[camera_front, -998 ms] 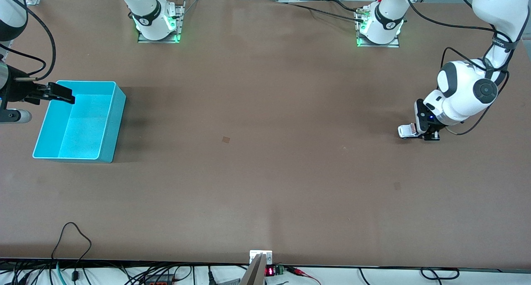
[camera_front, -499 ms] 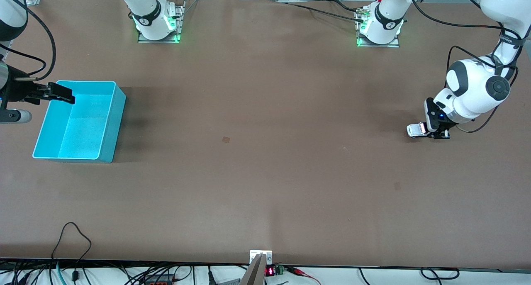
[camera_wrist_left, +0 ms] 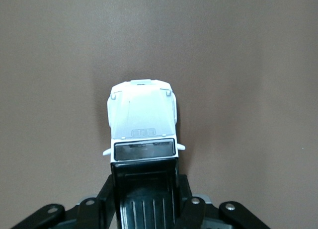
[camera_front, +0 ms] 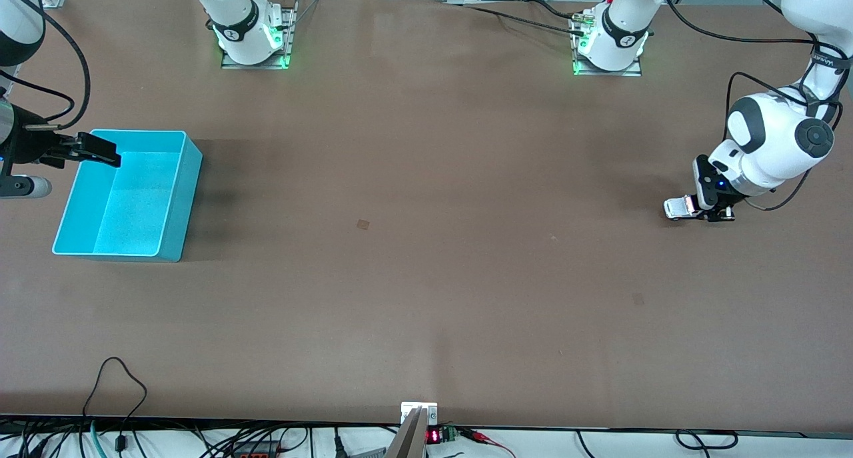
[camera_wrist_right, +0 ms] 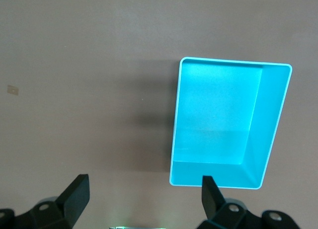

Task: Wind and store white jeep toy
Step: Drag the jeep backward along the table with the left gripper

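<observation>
Front view: left gripper (camera_front: 712,213) at right of frame, jaws clamped on white jeep toy (camera_front: 680,208) resting on tabletop (camera_front: 426,278). Right gripper (camera_front: 100,153) at left edge, over cyan bin (camera_front: 190,185), waiting, jaws spread.

Left wrist view: jeep roof gripped (hood protruding).

Right wrist view: bin below.

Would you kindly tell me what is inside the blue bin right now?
Nothing: the blue bin shows only its bare floor. The right pincer covers one corner in the front view.
</observation>
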`<control>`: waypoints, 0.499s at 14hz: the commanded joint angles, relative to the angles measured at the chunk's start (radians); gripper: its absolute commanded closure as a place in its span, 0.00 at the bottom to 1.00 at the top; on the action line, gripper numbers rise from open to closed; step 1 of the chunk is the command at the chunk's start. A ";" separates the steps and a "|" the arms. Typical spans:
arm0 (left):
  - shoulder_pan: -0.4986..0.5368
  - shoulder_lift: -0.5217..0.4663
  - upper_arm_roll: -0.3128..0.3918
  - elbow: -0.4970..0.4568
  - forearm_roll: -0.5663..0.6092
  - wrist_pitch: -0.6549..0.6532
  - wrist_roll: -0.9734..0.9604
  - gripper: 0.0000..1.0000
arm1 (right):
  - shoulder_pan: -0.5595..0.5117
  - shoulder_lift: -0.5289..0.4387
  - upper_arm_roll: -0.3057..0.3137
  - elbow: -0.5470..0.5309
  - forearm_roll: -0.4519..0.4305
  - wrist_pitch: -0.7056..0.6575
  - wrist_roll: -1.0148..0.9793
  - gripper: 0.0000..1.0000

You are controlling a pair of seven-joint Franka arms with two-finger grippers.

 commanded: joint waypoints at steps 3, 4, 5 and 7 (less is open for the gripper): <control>0.025 0.099 0.009 -0.009 0.040 0.022 0.029 1.00 | 0.003 -0.022 0.002 -0.018 -0.003 -0.005 -0.007 0.00; 0.027 0.100 0.012 -0.009 0.052 0.022 0.029 1.00 | 0.003 -0.022 0.002 -0.018 -0.003 -0.005 -0.007 0.00; 0.033 0.102 0.013 -0.006 0.054 0.022 0.029 1.00 | 0.003 -0.022 0.002 -0.017 -0.003 -0.005 -0.007 0.00; 0.033 0.105 0.015 -0.001 0.056 0.022 0.031 1.00 | 0.001 -0.022 0.002 -0.018 -0.003 -0.005 -0.007 0.00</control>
